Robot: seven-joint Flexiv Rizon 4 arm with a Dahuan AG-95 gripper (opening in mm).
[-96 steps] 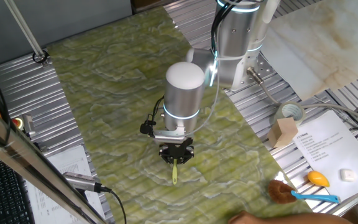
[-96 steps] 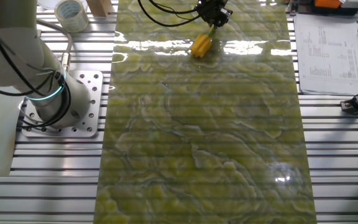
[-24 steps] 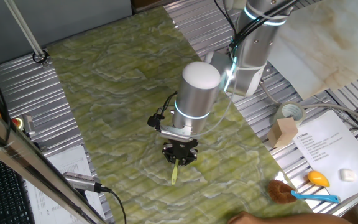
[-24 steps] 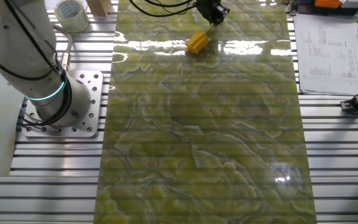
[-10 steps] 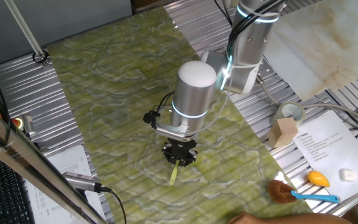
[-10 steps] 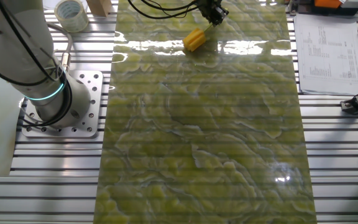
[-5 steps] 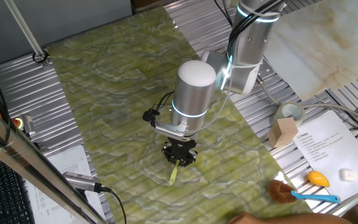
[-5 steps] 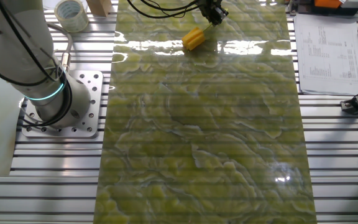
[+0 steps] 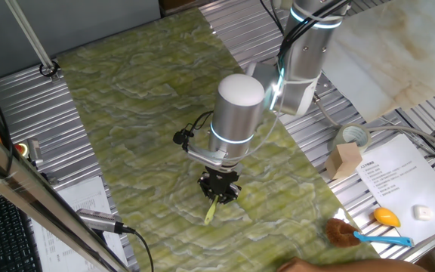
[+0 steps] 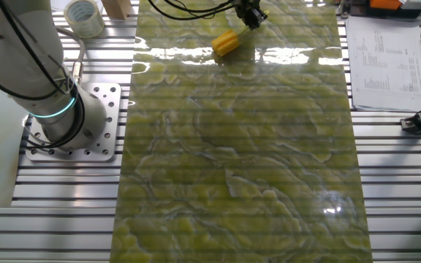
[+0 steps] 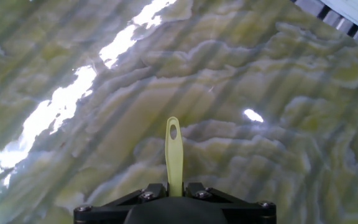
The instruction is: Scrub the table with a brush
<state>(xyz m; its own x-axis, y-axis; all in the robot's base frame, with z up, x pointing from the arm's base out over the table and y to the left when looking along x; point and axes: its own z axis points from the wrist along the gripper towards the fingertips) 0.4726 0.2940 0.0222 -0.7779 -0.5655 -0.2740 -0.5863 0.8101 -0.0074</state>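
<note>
— Yellow-green marbled table (image 10: 240, 161), pale veins all over it, fine ridges, glare streaks across the top. What's on it?

— One thing: the brush (image 10: 226, 42). Its head is a blocky yellow rectangle, lying tilted on the marbled surface close to the far edge in the other fixed view, right beside a bright reflection.

— And the handle?

— Thin, flat, yellow-green, with a small oval hole near its free end. In the hand view it sticks straight out from between the fingers, over the table. In one fixed view only that stick (image 9: 211, 211) shows, poking out below the black gripper (image 9: 219, 189); the head is hidden under the arm.

— So the gripper has it?

— Yes. The gripper (image 11: 174, 190) is pinched on the handle, the two black fingers pressed against its sides with the stick between them.

— Where does that sit on the table?

— Toward the near end of the marbled strip in one fixed view, roughly midway across its width. The silver arm (image 9: 236, 113) bends down over it from the far right.
</note>
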